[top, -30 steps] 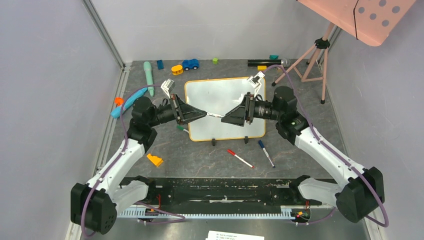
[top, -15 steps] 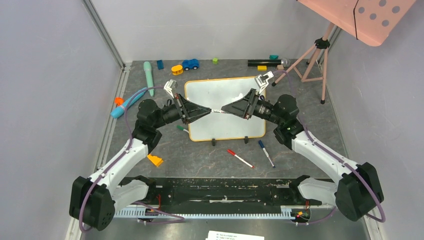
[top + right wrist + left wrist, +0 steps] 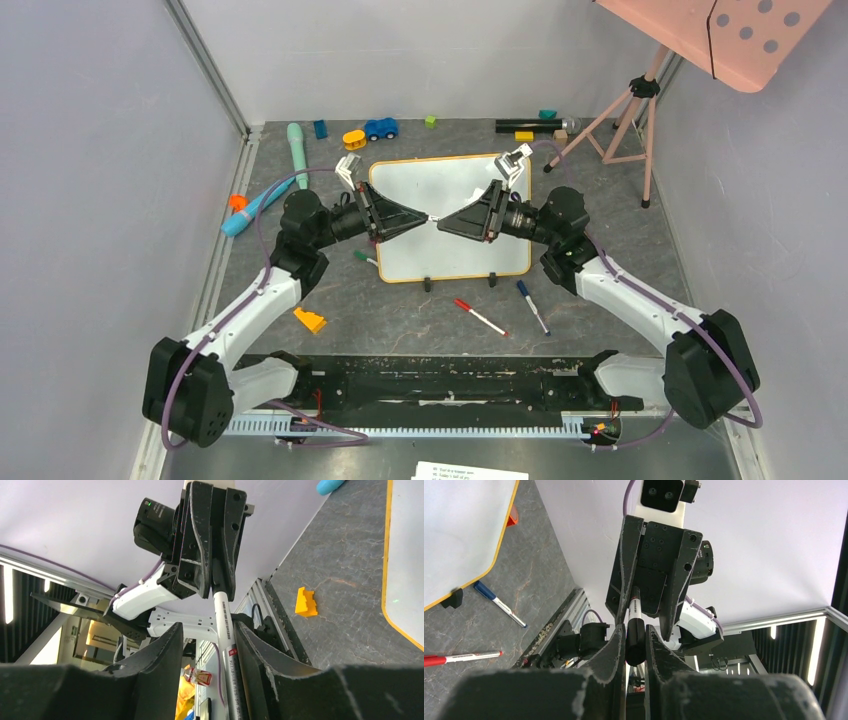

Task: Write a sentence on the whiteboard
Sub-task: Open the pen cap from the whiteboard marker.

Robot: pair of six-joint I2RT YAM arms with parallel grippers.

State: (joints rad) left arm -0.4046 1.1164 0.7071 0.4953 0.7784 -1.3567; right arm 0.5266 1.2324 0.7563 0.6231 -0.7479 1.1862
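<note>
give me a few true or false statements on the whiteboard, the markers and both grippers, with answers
1. The whiteboard shows no writing. True.
2. The left gripper is shut on the black end of a marker. True.
3. The right gripper hangs far from that marker. False: its open jaws straddle the white barrel.
4. The red marker and the blue marker lie on the whiteboard. False: both lie on the table in front of it.
</note>
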